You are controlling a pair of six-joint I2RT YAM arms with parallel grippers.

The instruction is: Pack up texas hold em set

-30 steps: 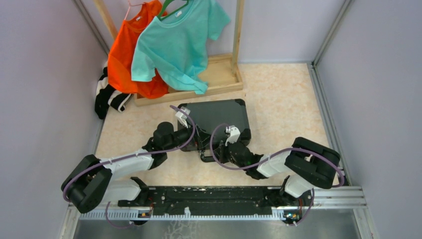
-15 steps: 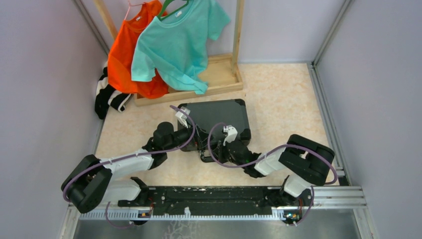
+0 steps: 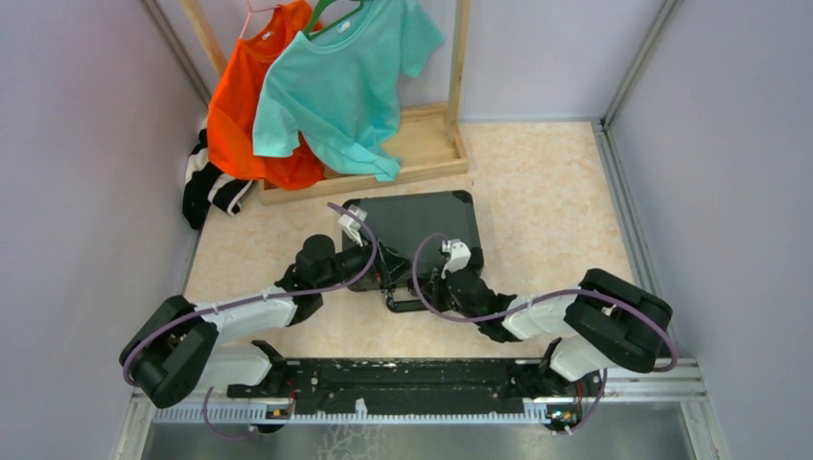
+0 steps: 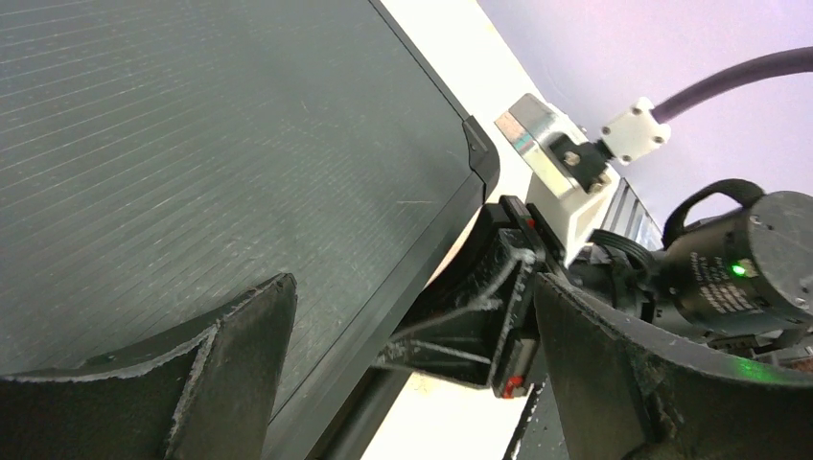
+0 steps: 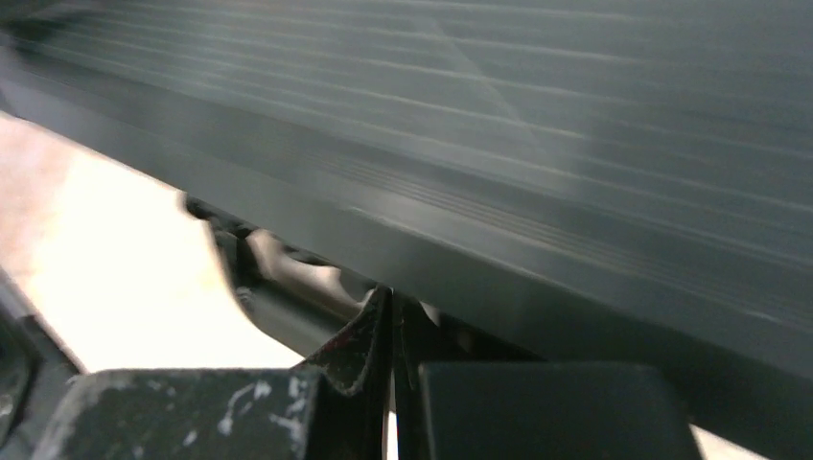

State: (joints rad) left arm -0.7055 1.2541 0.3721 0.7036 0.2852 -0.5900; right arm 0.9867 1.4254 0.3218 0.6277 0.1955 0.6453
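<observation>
The left arm (image 3: 240, 314) stretches low from the near left to the closed black hard ribbed briefcase (image 3: 422, 225), which lies flat mid-tabletop (image 3: 546, 192). The left fingers (image 4: 220, 374) are spread wide, one over the lid and the other past its near edge. The right arm (image 3: 537, 311) reaches in from the near right. The right fingers (image 5: 220, 412) are pressed together, their tips at the case's near edge by its handle (image 3: 407, 305). Behind stands a wooden clothes rack (image 3: 422, 144) with a teal T-shirt (image 3: 336, 86) and an orange T-shirt (image 3: 240, 115).
</observation>
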